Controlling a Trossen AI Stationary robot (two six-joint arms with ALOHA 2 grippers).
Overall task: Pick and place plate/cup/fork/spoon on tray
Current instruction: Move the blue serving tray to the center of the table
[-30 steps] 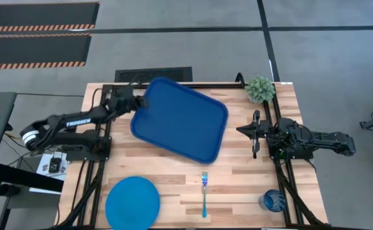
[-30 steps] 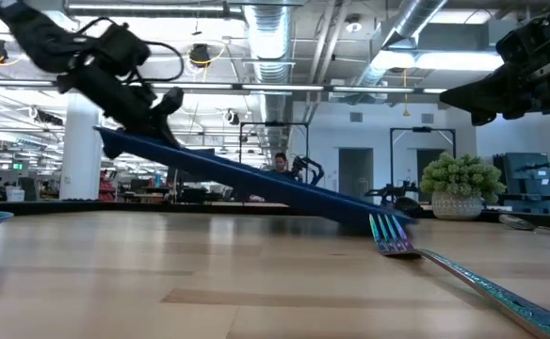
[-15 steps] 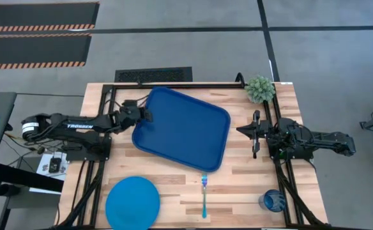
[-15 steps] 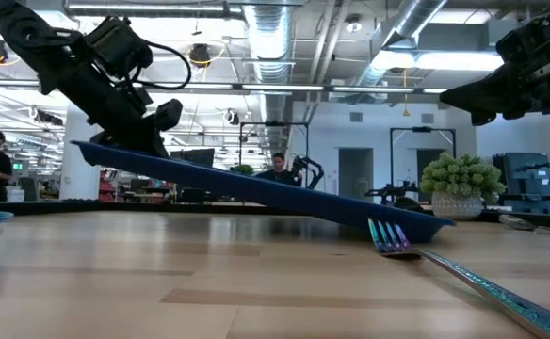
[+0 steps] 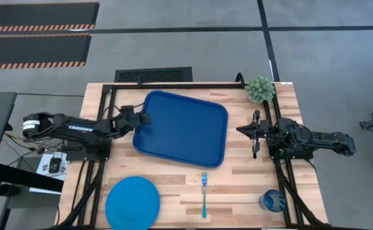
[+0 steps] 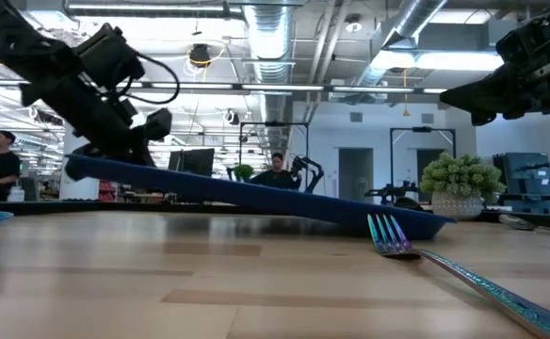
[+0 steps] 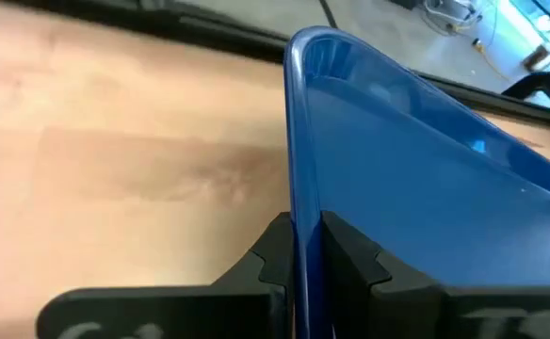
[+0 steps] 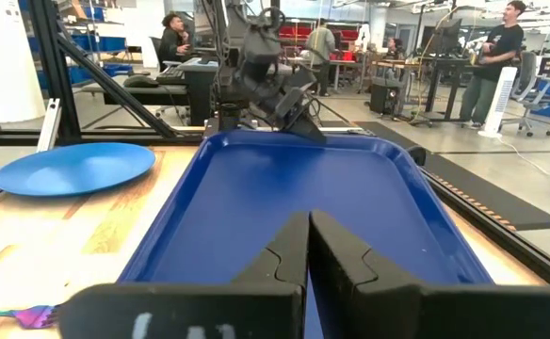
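Observation:
The dark-blue tray (image 5: 180, 128) lies at the table's middle far side, tilted: its right edge (image 6: 426, 224) rests on the table and its left edge is raised. My left gripper (image 5: 142, 119) is shut on that left edge. My right gripper (image 5: 255, 133) is shut and empty, hovering right of the tray. The bright blue plate (image 5: 133, 202) lies at the near left. The light-blue fork (image 5: 204, 191) lies near the front edge, its tines toward the tray. The dark-blue cup (image 5: 273, 200) stands at the near right. The spoon does not plainly show. My left gripper pinches the tray's left rim (image 7: 303, 212) between its two fingers, one finger (image 7: 350, 259) on the inside and one (image 7: 273, 254) outside. The fingers come slanting down from the table's left. The tray's left edge (image 6: 82, 168) is lifted; its right edge stays on the table.
A small potted plant (image 5: 260, 88) stands at the far right corner. Black frame rails run along the table's far edge (image 5: 174, 84) and sides. People show in the room beyond the table.
My left gripper has come down and a little toward the table's near edge, still shut on the tray's rim. The tray has turned squarer to the table and its raised left edge has dropped, so it lies flatter; its right edge has stayed on the table.

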